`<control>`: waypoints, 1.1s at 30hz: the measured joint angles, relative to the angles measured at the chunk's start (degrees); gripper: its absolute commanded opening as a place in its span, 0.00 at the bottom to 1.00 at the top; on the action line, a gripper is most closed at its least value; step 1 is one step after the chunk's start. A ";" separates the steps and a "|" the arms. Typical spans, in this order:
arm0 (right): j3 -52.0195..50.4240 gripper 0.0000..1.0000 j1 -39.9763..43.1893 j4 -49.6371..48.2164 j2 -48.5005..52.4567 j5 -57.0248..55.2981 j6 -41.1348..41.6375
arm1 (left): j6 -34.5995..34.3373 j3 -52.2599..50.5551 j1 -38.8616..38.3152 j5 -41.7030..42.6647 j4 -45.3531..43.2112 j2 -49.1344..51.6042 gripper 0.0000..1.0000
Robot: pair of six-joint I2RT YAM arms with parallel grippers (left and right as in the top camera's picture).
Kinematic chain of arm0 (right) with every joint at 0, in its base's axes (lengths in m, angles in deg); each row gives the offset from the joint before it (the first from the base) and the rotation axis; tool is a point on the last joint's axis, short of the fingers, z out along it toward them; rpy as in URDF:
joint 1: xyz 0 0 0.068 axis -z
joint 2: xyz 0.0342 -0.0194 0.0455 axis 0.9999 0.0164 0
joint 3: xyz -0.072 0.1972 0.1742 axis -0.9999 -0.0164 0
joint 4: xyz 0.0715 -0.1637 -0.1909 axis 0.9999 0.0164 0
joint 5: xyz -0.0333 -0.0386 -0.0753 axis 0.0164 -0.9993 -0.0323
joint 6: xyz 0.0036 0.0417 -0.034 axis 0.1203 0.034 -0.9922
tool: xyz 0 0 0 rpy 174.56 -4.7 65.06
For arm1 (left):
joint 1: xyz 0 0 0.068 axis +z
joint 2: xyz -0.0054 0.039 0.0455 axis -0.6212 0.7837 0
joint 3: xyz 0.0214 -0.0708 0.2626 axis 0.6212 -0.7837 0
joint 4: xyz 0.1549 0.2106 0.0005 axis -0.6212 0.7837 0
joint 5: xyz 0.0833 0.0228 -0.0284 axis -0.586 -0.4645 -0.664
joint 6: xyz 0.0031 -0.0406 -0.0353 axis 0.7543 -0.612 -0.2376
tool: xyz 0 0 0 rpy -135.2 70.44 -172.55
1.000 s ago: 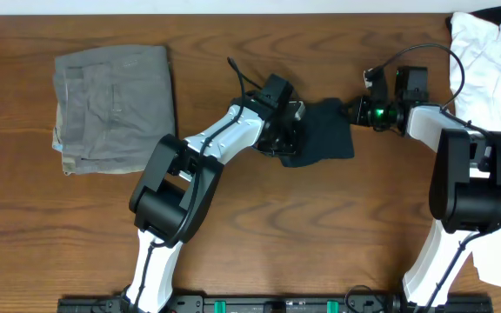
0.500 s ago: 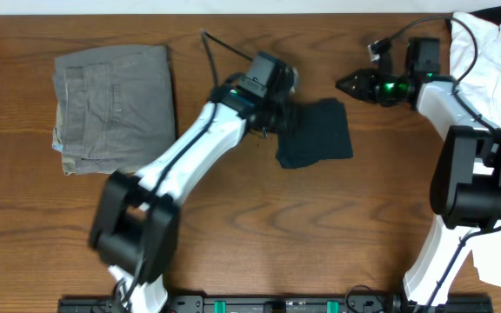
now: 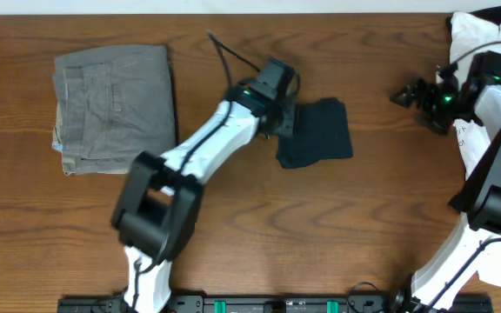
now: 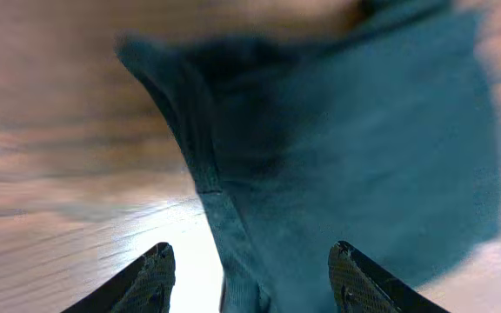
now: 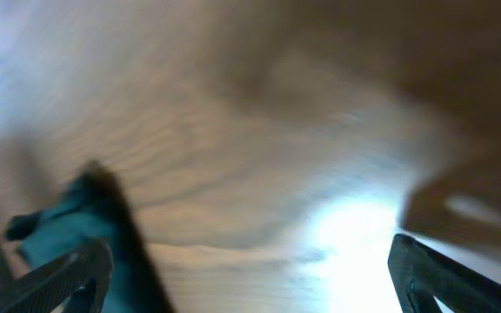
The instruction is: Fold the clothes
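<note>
Black T-shirt lies folded — left jaws spread over its left edge.

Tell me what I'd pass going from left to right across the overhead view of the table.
Folded grey-green trousers → folded black T-shirt → right gripper → white garment.

Item count: one table, carrying three garments, namely one T-shirt, one pair of trousers and one white garment, plus two grippers, the left gripper and the right gripper.
</note>
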 measured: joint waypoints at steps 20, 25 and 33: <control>0.00 0.99 0.31 2.56 0.00 -7.93 0.00 | -0.87 -1.05 -3.61 -10.99 -3.89 5.03 0.59; 0.00 0.99 0.31 2.54 0.00 -7.98 0.00 | -0.42 -1.07 -5.09 -17.64 -3.08 5.03 0.58; 0.00 0.99 0.31 2.56 0.00 -8.22 0.00 | 1.44 -1.05 -4.94 -23.78 -0.55 5.03 0.59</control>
